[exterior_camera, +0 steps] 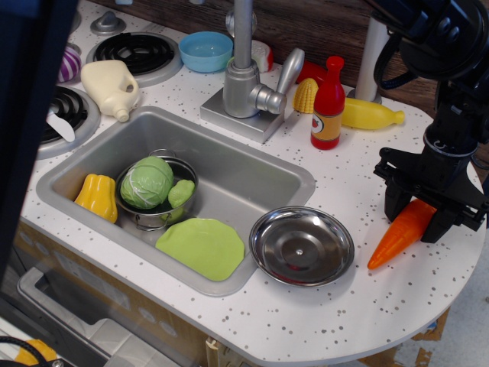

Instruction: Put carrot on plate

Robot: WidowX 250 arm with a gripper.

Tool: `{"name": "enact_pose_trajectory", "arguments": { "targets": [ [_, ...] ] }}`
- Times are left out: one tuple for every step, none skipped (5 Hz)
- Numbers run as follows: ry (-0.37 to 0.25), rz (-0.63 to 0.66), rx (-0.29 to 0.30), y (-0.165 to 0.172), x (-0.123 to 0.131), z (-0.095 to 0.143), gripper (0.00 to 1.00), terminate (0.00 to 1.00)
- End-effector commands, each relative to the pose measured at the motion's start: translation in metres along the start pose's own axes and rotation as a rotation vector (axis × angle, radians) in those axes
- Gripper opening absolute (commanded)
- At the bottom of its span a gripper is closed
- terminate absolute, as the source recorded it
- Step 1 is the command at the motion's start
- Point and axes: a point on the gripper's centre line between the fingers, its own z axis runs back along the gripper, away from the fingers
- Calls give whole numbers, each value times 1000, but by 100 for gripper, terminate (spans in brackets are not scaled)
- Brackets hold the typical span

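Note:
The orange carrot lies on the white speckled counter at the right, tip pointing down-left; its green stem end is hidden by the gripper. My black gripper stands over the carrot's thick end with one finger on each side of it, close to it; I cannot tell whether the fingers press it. The light-green plate lies flat in the front right corner of the grey sink, far left of the carrot.
A shiny silver dish sits on the counter between carrot and sink. A metal pot holds a cabbage; a yellow pepper lies beside it. A red bottle, corn, yellow banana and faucet stand behind.

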Motion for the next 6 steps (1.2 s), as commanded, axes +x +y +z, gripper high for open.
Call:
{"name": "enact_pose_trajectory", "arguments": {
  "targets": [
    [-71, 19, -32, -7, 26, 43, 0, 0],
    [-41, 50, -34, -16, 30, 63, 0, 0],
    [-3, 86, 24, -8, 23, 89, 0, 0],
    [-24, 34, 159, 32, 2, 101, 0, 0],
    [-43, 32, 197, 79, -13, 116, 0, 0],
    [-69, 86, 200, 126, -32, 105, 0, 0]
  ]
}}
